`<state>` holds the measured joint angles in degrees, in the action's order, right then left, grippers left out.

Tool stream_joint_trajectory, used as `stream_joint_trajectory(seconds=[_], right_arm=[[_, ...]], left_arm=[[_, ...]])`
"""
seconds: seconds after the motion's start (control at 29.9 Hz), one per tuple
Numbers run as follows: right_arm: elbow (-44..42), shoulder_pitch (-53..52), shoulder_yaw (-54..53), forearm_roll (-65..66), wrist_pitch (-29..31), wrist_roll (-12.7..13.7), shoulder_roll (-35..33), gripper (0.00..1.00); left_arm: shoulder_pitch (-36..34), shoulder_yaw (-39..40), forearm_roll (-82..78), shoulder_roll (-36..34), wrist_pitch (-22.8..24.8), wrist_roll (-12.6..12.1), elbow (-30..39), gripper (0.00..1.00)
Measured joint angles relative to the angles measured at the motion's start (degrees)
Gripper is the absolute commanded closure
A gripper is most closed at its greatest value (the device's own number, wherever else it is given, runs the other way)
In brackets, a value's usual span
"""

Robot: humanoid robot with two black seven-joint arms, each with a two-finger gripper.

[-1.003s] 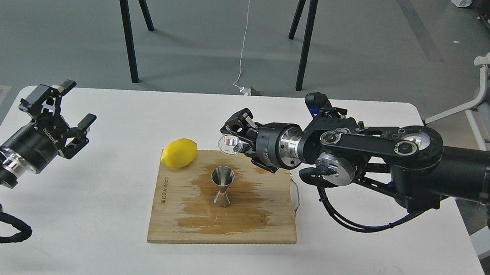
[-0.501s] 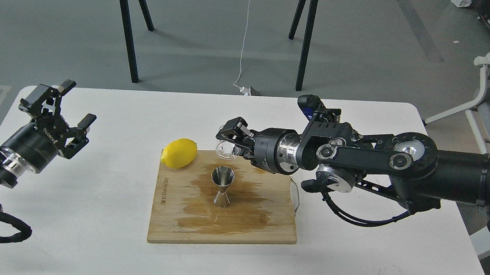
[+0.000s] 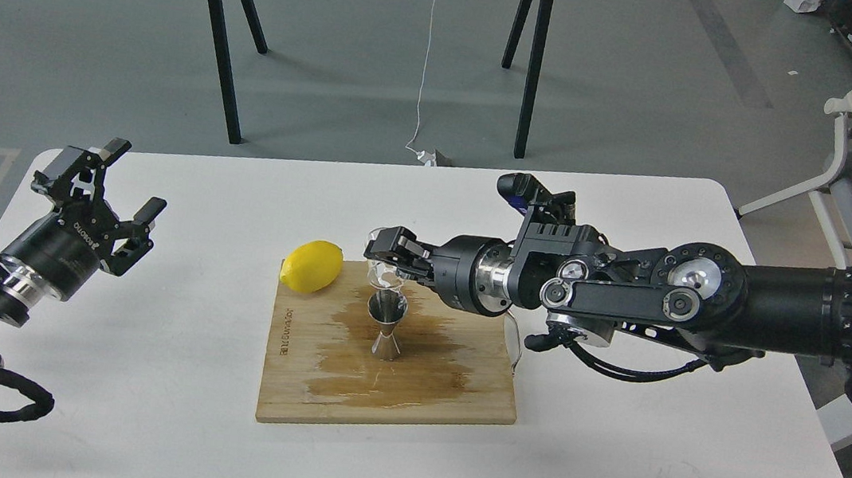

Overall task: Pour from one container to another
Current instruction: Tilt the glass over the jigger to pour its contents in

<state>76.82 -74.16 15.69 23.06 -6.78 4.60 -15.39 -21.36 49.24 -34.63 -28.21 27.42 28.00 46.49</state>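
Gripping the glass cup (image 3: pixel 384 273), right claw (image 3: pixel 384 254) is just above jigger (image 3: pixel 387 323) mouth; pour underway. Left claw (image 3: pixel 104 194) open, idle.

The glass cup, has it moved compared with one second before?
Yes. The glass cup, held in the right gripper, moved left and down, and is now just above the jigger, which stayed put.
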Motion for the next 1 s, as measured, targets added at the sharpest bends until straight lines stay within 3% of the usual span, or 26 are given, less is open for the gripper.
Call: stream_joint_trajectory(seconds=[0.6,1.0], right_arm=[[-0.01,-1.08,3.24,6.62,0.17,-3.74,0.27,0.65],[0.00,-1.77,3.25,7.19,3.75,-6.00,-0.28,0.65]], left_arm=[[0.08,0.02,0.00,0.08,0.00,0.00,0.00,0.01],[0.09,-0.01,0.00,-0.17,0.09,0.00,0.00,0.01]])
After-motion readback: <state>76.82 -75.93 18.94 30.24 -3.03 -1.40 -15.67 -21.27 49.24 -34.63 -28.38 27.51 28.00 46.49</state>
